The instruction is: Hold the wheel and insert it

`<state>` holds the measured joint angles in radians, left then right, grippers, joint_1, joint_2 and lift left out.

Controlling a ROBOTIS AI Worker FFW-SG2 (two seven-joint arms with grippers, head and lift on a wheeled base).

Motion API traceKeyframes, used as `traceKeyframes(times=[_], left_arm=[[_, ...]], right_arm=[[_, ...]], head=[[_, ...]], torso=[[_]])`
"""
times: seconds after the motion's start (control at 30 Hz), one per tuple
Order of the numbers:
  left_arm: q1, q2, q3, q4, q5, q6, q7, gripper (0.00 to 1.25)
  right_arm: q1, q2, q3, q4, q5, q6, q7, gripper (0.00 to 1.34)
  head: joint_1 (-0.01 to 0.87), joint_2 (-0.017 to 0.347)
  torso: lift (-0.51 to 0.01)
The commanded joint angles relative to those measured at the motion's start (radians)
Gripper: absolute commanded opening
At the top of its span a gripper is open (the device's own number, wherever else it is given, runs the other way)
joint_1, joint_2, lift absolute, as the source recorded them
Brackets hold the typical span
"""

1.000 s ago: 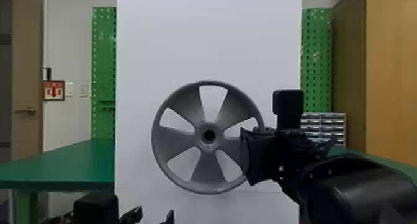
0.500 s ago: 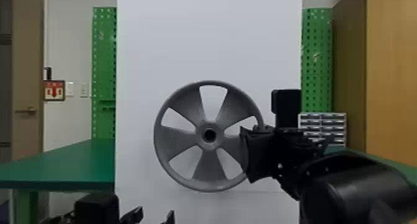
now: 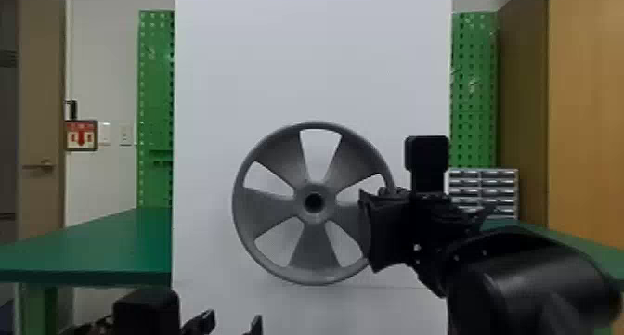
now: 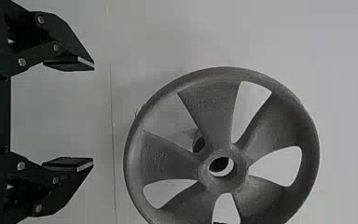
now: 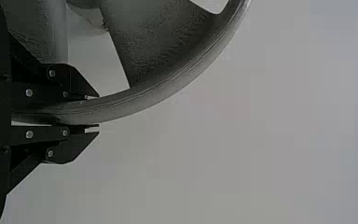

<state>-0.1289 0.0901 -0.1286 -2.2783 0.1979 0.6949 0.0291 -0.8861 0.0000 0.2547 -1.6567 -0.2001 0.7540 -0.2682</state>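
1. The wheel (image 3: 316, 253) looks like dull grey plastic, matt, with fine ridges on its spokes and rim.
2. The right end effector (image 3: 367, 232) is black and mostly matt, with shiny metal pins (image 5: 29, 93); the left end effector (image 3: 234, 321) matches it.
3. The right arm's casing (image 3: 534, 283) is smooth, glossy black.
4. The white panel (image 3: 311, 55) is smooth and matt.
5. The green pegboard (image 3: 472, 93) has a light sheen, perhaps painted metal, though it's too far off to be sure.
6. The tan panel (image 3: 587, 106) has a wood-like grain.
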Motion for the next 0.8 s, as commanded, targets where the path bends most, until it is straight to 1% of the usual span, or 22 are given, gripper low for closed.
traceKeyframes(times=[0.0,0.4,0.77], left_arm=[[0.000,-0.001,0.000,0.000,0.000,0.000,0.000,0.73],[-0.002,0.000,0.000,0.000,0.002,0.000,0.000,0.73],[-0.003,-0.001,0.001,0.002,0.002,0.000,0.000,0.73]], right_arm=[[-0.008,0.001,0.001,0.012,0.001,-0.005,0.001,0.18],[-0.019,0.001,-0.003,0.046,0.002,-0.019,0.001,0.18],[-0.034,0.001,0.006,0.080,-0.024,-0.030,0.001,0.18]], head=[[0.003,0.074],[0.003,0.074],[0.003,0.074]], torso=[[-0.483],[-0.483],[-0.483]])
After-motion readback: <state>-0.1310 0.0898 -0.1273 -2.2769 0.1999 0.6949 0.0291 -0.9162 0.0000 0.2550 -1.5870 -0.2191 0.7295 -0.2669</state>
